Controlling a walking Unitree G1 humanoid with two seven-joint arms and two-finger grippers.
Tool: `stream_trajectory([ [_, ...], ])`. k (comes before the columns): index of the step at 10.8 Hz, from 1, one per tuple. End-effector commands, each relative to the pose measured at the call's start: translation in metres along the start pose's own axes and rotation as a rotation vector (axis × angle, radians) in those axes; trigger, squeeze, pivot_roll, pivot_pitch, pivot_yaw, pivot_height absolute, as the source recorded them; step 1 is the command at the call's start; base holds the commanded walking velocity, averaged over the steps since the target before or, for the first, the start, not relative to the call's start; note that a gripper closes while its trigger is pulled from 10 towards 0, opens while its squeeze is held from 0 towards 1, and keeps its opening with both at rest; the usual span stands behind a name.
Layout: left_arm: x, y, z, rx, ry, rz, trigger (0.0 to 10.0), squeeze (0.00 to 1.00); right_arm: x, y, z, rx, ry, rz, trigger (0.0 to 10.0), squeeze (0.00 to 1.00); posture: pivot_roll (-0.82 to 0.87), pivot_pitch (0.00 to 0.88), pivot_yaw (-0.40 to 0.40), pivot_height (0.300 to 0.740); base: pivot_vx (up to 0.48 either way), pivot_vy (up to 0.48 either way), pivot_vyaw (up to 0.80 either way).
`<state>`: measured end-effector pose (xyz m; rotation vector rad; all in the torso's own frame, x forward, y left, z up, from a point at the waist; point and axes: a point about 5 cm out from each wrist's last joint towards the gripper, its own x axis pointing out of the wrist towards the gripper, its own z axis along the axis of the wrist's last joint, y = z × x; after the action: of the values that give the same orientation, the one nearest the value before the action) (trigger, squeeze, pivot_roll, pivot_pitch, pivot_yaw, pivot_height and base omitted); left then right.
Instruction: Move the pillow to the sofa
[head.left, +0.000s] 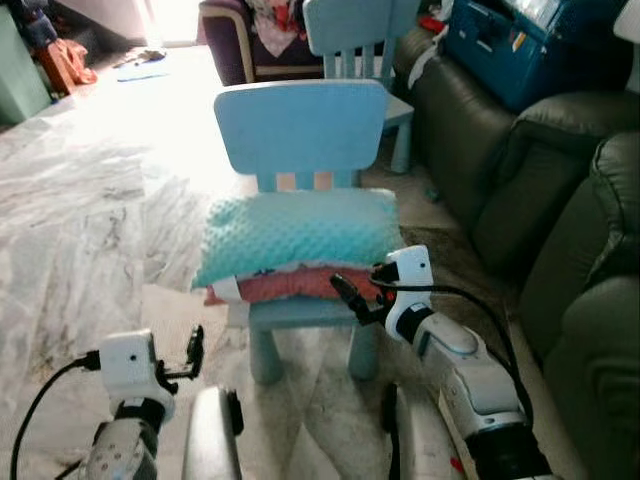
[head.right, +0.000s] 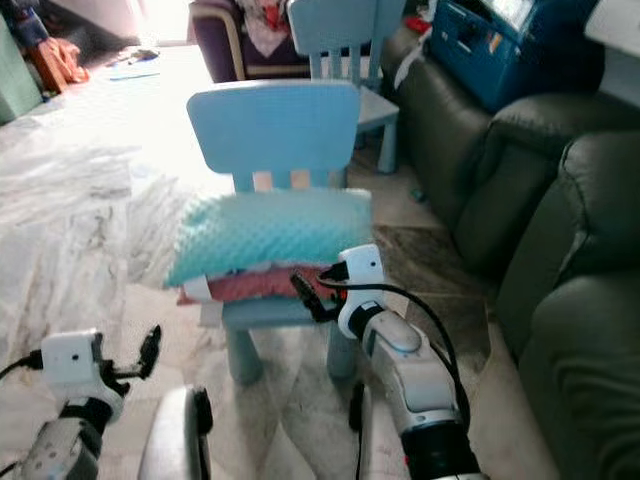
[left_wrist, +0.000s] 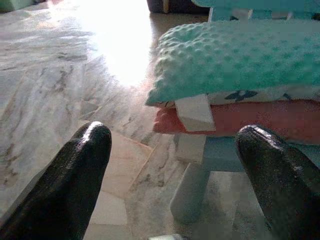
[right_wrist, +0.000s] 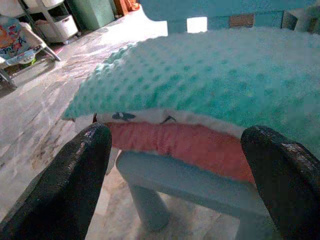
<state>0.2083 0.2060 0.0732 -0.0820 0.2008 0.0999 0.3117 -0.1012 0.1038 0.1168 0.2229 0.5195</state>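
A teal dotted pillow (head.left: 300, 232) lies on top of a coral pink cushion (head.left: 290, 284) on the seat of a small light-blue chair (head.left: 300, 125). The dark green leather sofa (head.left: 590, 290) stands along the right. My right gripper (head.left: 352, 298) is open at the chair's front right corner, level with the pink cushion's edge, and both pillows (right_wrist: 200, 80) sit just ahead of its fingers. My left gripper (head.left: 195, 352) is open, low and left of the chair, apart from the pillows (left_wrist: 240, 60).
A second light-blue chair (head.left: 350, 35) stands behind the first. A blue case (head.left: 520, 45) rests on the sofa's far end. A dark armchair (head.left: 240, 45) with clothes is at the back. Marble floor (head.left: 100, 200) spreads to the left.
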Motion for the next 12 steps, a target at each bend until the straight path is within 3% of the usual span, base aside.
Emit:
stream_trajectory([
  [1, 0.001, 0.006, 0.002, 0.004, -0.006, 0.018, 10.0, 0.0, 0.002, -0.001, 0.004, -0.002, -0.012, -0.001, 10.0, 0.0, -0.11, 0.042, 0.029, 0.477, 0.0, 0.0, 0.0],
  [4, 0.003, 0.007, 0.006, -0.011, -0.042, 0.025, 10.0, 0.0, 0.002, -0.001, 0.009, -0.003, -0.052, -0.01, 10.0, 0.0, -0.11, 0.043, 0.032, 0.477, 0.0, 0.0, 0.0],
  [6, 0.014, 0.021, 0.012, 0.003, -0.07, 0.056, 10.0, 0.0, 0.009, -0.005, 0.019, -0.031, -0.085, -0.026, 10.0, 0.0, -0.11, 0.055, 0.036, 0.477, 0.0, 0.0, 0.0],
  [8, 0.036, 0.039, 0.021, 0.025, -0.093, 0.104, 10.0, 0.0, 0.023, -0.008, 0.033, -0.049, -0.115, -0.048, 10.0, 0.0, -0.12, 0.081, 0.04, 0.477, 0.0, 0.0, 0.0],
  [9, 0.056, 0.05, 0.033, 0.035, -0.127, 0.112, 10.0, 0.0, 0.034, -0.008, 0.044, -0.079, -0.129, -0.051, 10.0, 0.0, -0.12, 0.096, 0.041, 0.477, 0.0, 0.0, 0.0],
  [10, 0.077, 0.052, 0.049, 0.004, -0.168, 0.084, 10.0, 0.0, 0.039, -0.011, 0.05, -0.113, -0.134, -0.065, 10.0, 0.0, -0.12, 0.121, 0.042, 0.477, 0.0, 0.0, 0.0],
  [11, 0.087, 0.047, 0.055, 0.006, -0.174, 0.052, 10.0, 0.0, 0.039, -0.014, 0.053, -0.116, -0.139, -0.081, 10.0, 0.0, -0.13, 0.137, 0.043, 0.477, 0.0, 0.0, 0.0],
  [12, 0.102, 0.036, 0.061, -0.044, -0.165, 0.01, 10.0, 0.0, 0.036, -0.02, 0.056, -0.13, -0.151, -0.101, 10.0, 0.0, -0.15, 0.156, 0.047, 0.477, 0.0, 0.0, 0.0],
])
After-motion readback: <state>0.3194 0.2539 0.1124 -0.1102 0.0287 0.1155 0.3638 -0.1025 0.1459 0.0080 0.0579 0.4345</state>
